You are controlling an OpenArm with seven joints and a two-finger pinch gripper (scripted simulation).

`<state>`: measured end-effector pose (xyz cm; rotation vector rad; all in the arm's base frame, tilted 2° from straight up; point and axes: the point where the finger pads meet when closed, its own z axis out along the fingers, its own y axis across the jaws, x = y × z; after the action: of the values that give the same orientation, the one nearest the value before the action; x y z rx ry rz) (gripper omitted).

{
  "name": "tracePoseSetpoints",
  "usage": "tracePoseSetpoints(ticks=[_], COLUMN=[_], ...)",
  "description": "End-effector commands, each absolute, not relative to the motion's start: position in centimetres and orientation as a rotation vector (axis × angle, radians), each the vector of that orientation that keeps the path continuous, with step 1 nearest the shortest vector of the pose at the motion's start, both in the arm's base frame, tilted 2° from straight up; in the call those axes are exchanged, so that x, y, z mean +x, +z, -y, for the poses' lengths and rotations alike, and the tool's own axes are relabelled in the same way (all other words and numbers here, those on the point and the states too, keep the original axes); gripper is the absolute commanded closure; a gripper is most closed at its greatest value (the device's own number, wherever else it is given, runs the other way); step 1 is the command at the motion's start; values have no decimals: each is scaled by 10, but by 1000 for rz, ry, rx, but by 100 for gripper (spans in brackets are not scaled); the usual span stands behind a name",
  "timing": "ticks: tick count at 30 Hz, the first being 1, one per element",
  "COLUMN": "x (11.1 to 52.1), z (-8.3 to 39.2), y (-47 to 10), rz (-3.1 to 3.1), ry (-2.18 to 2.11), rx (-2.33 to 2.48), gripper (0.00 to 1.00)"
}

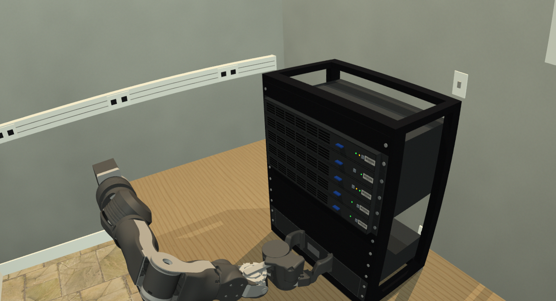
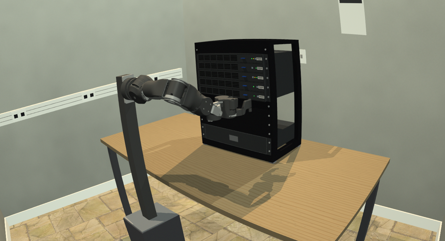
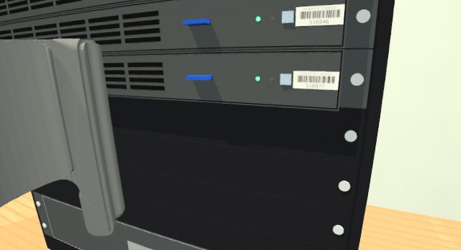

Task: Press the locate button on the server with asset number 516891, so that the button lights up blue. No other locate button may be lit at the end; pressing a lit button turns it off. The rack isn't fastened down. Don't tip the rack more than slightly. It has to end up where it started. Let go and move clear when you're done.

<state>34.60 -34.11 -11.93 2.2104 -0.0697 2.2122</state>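
Observation:
The rack [image 1: 396, 163] [image 2: 273, 121] [image 3: 376, 81] stands upright on the table, with several servers stacked in its upper part. In the wrist view the lowest server's label [image 3: 315, 80] reads 516977, with a pale locate button [image 3: 285, 79] left of it. The label above [image 3: 319, 15] reads 516846, beside its own pale button [image 3: 287, 16]. The upper three labels [image 1: 369, 160] [image 1: 367, 178] [image 1: 365, 194] are too small to read; 516891 is not legible anywhere. No button looks lit blue. My gripper [image 1: 316, 248] is open and empty, in front of the rack below the servers.
Blue tabs [image 1: 339, 145] [image 3: 199, 77] stick out of the server fronts, left of the status lights. A wide unit [image 2: 217, 134] fills the rack's bottom. The wooden table [image 2: 342, 177] extends in front of the rack. Walls stand behind and to the left.

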Motion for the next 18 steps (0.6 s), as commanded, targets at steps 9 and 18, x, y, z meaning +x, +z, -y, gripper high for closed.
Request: tracePoseSetpoints(ticks=[9, 18], x=[347, 347], z=[342, 342], y=[-117, -117], rz=[71, 70], ry=[2224, 2227], rx=[2209, 2209], gripper=[40, 40])
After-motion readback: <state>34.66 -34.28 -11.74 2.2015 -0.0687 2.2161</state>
